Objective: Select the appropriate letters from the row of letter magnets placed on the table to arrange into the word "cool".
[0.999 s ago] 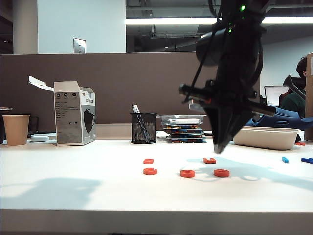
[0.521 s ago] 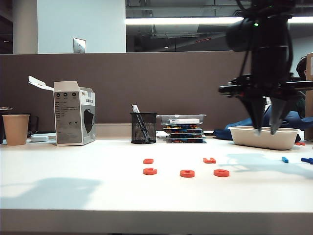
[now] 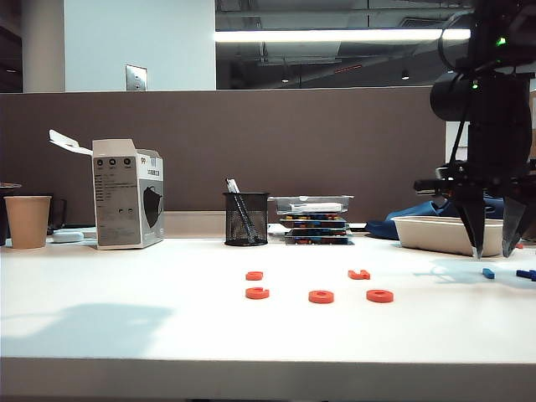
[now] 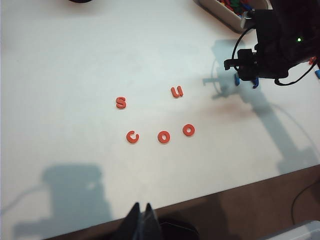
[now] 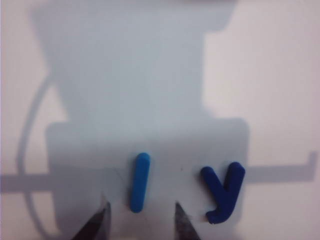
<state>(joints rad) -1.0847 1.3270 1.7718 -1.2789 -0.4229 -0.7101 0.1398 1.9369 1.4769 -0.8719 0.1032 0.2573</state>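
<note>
On the white table [image 3: 126,310], an orange-red C [image 4: 132,137] and two orange-red rings [image 4: 164,136] [image 4: 188,130] lie in a row; an S [image 4: 120,103] and a U [image 4: 177,92] lie behind them. In the exterior view the C [image 3: 257,292] and rings [image 3: 321,296] [image 3: 379,296] sit mid-table. A light-blue bar [image 5: 139,182] lies beside a dark-blue y [image 5: 223,191]. My right gripper [image 5: 141,212] hangs open just above the bar [image 3: 487,273], at the far right [image 3: 492,249], holding nothing. My left gripper [image 4: 141,207] is shut and empty over the table's front edge.
A white tray [image 3: 452,234] stands behind the right gripper. A mesh pen holder [image 3: 245,219], a stack of flat cases [image 3: 314,219], a carton [image 3: 127,194] and a paper cup [image 3: 27,221] line the back edge before the brown partition.
My right arm has swung to the right, from above the orange letters to above the blue pieces, and its jaws have opened. The left arm has not moved.
</note>
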